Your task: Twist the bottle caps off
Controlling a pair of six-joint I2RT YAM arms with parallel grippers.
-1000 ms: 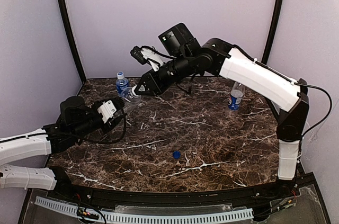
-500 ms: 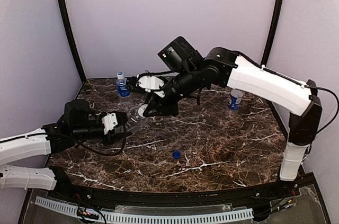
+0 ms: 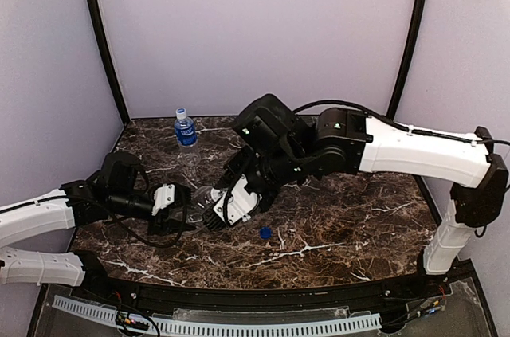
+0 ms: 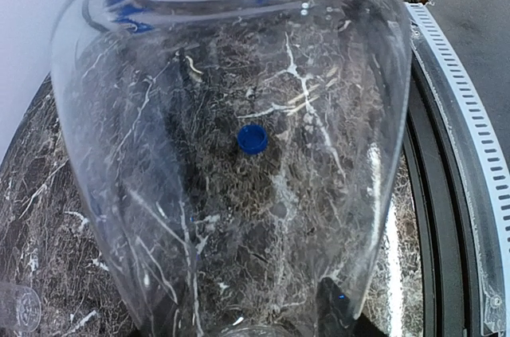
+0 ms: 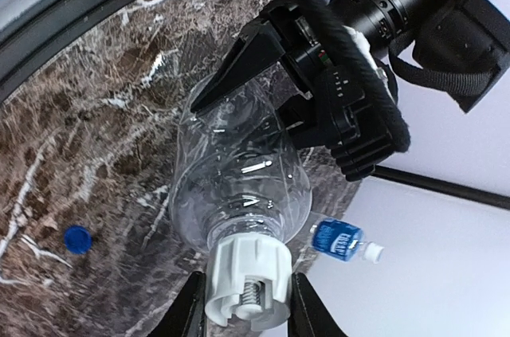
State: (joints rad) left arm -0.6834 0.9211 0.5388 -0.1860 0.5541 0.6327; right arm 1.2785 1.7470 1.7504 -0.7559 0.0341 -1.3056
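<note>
An unlabelled clear bottle [image 3: 199, 197] hangs tilted over the left of the marble table between both arms. My left gripper [image 3: 179, 209] is shut on its body, which fills the left wrist view [image 4: 239, 114]. My right gripper [image 5: 247, 311] is shut on its white cap [image 5: 247, 280], one finger on each side; from above it sits at the bottle's neck [image 3: 217, 213]. A loose blue cap [image 3: 265, 233] lies on the table, also seen through the bottle [image 4: 253, 139] and in the right wrist view [image 5: 76, 239]. A blue-label bottle [image 3: 185, 128] with a cap stands at the back left.
The right arm [image 3: 398, 146] stretches low across the table's middle and hides what is behind it. A white perforated rail [image 3: 215, 325] runs along the near edge. Purple walls and black posts [image 3: 103, 42] close the back and sides.
Both grippers have brought the clear bottle from the back left toward the near left of the table. The right arm has swung down and forward over the middle.
</note>
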